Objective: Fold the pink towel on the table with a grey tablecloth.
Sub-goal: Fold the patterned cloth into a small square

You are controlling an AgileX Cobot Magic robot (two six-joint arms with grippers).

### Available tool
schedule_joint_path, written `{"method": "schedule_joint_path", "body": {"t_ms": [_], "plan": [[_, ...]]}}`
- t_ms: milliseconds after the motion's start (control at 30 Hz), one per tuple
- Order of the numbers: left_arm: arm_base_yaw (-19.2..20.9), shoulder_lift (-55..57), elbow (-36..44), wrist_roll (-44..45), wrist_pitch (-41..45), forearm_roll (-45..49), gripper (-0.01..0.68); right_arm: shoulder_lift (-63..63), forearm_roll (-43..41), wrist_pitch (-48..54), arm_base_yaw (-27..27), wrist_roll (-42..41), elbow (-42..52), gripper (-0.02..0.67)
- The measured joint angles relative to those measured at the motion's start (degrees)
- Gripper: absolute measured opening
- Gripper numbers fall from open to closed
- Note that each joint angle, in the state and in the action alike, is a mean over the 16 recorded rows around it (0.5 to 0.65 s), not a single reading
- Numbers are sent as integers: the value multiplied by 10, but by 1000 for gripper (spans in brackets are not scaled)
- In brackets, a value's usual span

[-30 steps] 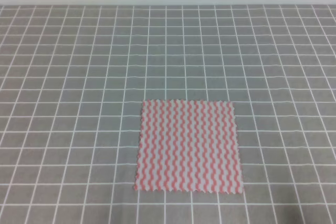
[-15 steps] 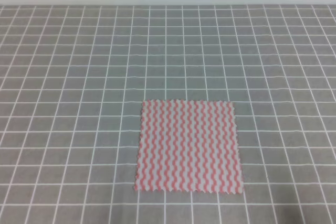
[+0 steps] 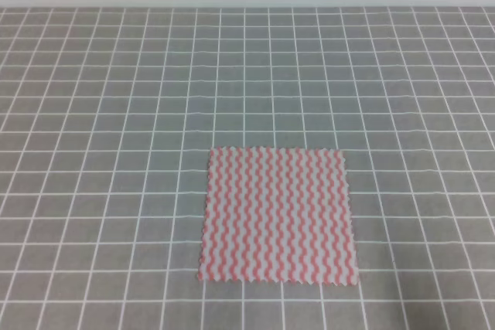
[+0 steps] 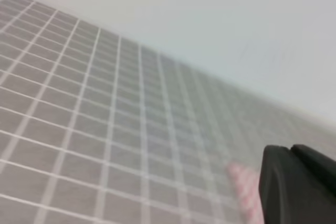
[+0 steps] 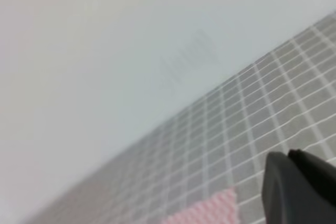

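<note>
The pink towel (image 3: 279, 215) lies flat and unfolded on the grey-clothed counter (image 3: 108, 113), roughly square, edges along the grid. Both wrist views show a dark end effector part; whether either is open cannot be told.

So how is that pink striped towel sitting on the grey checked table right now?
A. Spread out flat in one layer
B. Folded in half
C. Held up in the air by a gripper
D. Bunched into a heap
A. In the high view the pink towel lies flat as a full square on the grey tablecloth, all four edges showing, with no fold, no bunching, and no gripper on it.
</note>
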Motion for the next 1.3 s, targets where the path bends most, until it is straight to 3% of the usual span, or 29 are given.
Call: {"method": "schedule_joint_path", "body": {"t_ms": [200, 400, 733, 1100, 1300], "plan": [[0, 0, 0, 1, -28, -121, -4, 0, 103, -14, 0, 0, -1, -17], [0, 0, 0, 2, -38, -179, -4, 0, 121, -11, 0, 0, -2, -17], [0, 63, -41, 29, 11, -192, -4, 53, 69, 51, 0, -1, -43, -17], [0, 295, -188, 167, 169, -171, -4, 230, -40, 216, 0, 0, -171, -17], [0, 400, -247, 243, 215, -191, -4, 311, -67, 291, 0, 0, -226, -17]]}}
